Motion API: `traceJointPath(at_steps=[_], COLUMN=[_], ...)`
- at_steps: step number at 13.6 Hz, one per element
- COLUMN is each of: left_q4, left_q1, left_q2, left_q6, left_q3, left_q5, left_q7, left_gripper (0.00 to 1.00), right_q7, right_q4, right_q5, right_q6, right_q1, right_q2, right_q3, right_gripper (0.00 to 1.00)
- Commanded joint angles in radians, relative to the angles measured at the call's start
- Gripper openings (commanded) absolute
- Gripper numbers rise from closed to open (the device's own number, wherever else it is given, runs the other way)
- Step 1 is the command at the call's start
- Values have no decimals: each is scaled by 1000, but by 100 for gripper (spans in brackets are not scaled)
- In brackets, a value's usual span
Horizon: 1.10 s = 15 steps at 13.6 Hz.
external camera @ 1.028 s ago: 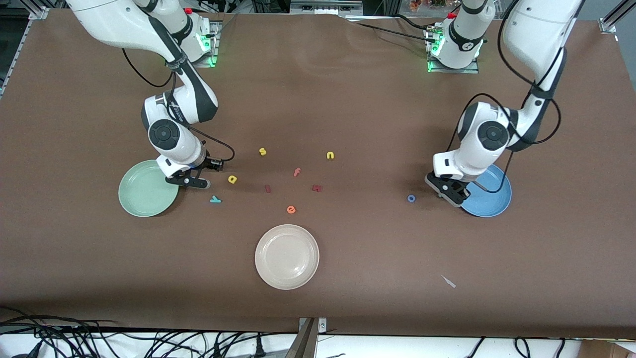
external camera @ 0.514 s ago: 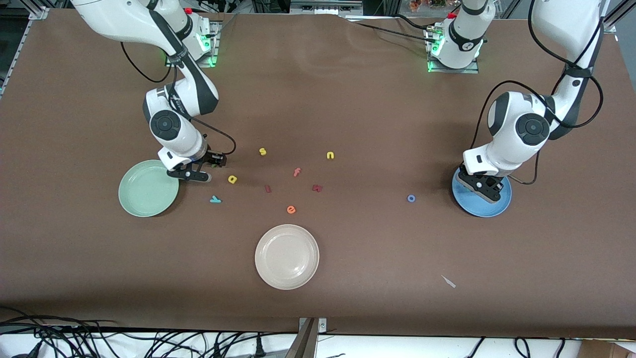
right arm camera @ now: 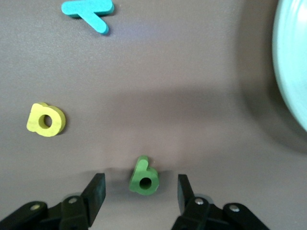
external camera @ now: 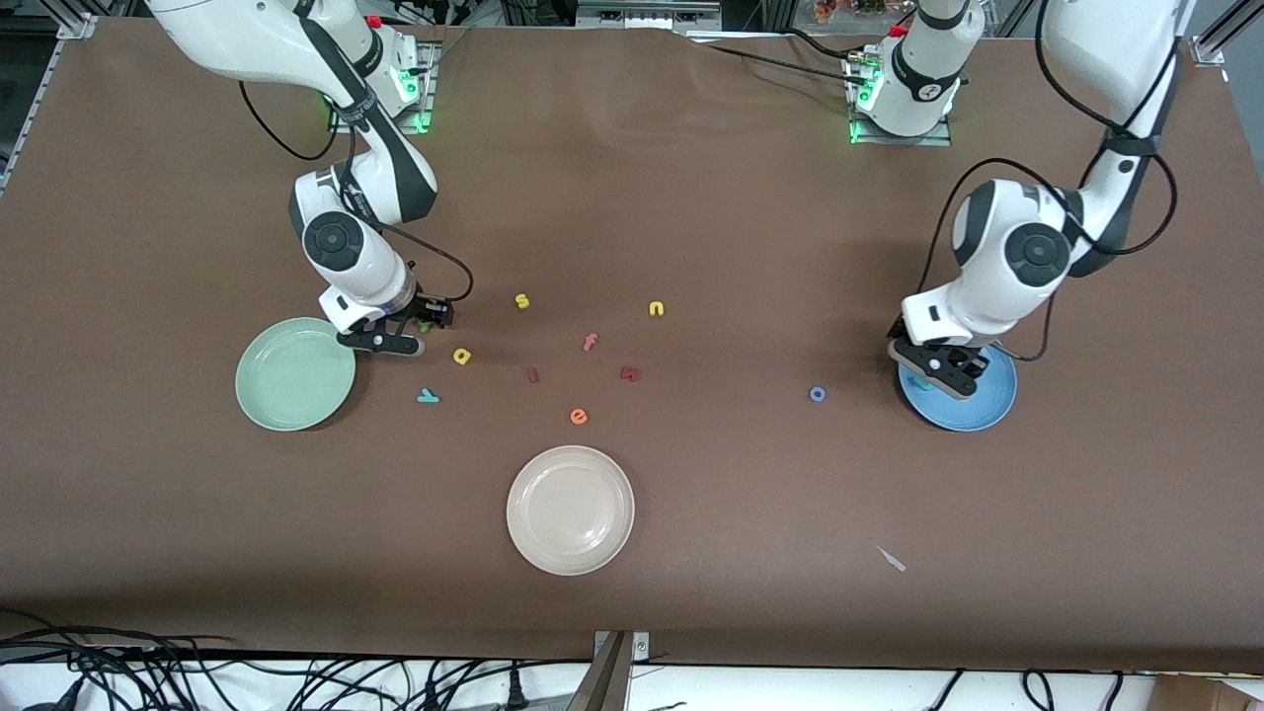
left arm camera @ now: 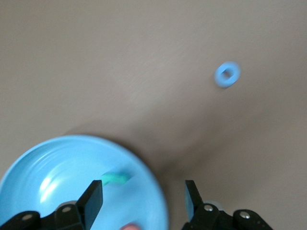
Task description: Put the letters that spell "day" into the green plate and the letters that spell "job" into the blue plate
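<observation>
My right gripper (external camera: 420,331) (right arm camera: 140,194) is open and low over the table, its fingers either side of the olive-green d (external camera: 427,324) (right arm camera: 144,176). The yellow a (external camera: 461,355) (right arm camera: 45,120) and teal y (external camera: 428,396) (right arm camera: 88,12) lie beside it, close to the green plate (external camera: 294,373) (right arm camera: 292,72). My left gripper (external camera: 933,375) (left arm camera: 143,196) hangs open over the rim of the blue plate (external camera: 978,403) (left arm camera: 57,167). A teal j (left arm camera: 115,178) lies inside that plate. The blue o (external camera: 818,394) (left arm camera: 227,75) rests on the table beside the plate. I cannot see the b for certain.
A cream-white plate (external camera: 570,510) sits nearer the front camera at mid-table. Loose letters lie in the middle: yellow s (external camera: 521,301) and n (external camera: 657,309), orange f (external camera: 590,342) and e (external camera: 579,416), two dark red ones. A white scrap (external camera: 892,559) lies near the front.
My left gripper moved from beside the blue plate to over it and opened; the teal j now lies in the plate. My right gripper shifted slightly from the green plate's edge to astride the d.
</observation>
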Motion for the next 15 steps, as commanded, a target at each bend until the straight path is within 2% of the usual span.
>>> traceJointPath(at_steps=[1, 5, 10, 15], left_q4=[86, 241, 245, 230], left_q1=[-101, -164, -195, -197], left_q2=[63, 183, 246, 257], left_q6=[2, 2, 5, 7], left_q3=[1, 4, 6, 9], left_q5=[-32, -38, -37, -37], left_q7=[-148, -222, -228, -228], left_gripper=[77, 77, 78, 75], right_q7=[7, 5, 7, 5], right_q4=[-13, -8, -10, -10], right_q5=[-2, -2, -2, -2], right_q6=[31, 52, 52, 52], right_q1=[-5, -5, -5, -5], right_q2=[5, 15, 21, 28], right_q3=[7, 7, 7, 7], right_gripper=[65, 58, 53, 42])
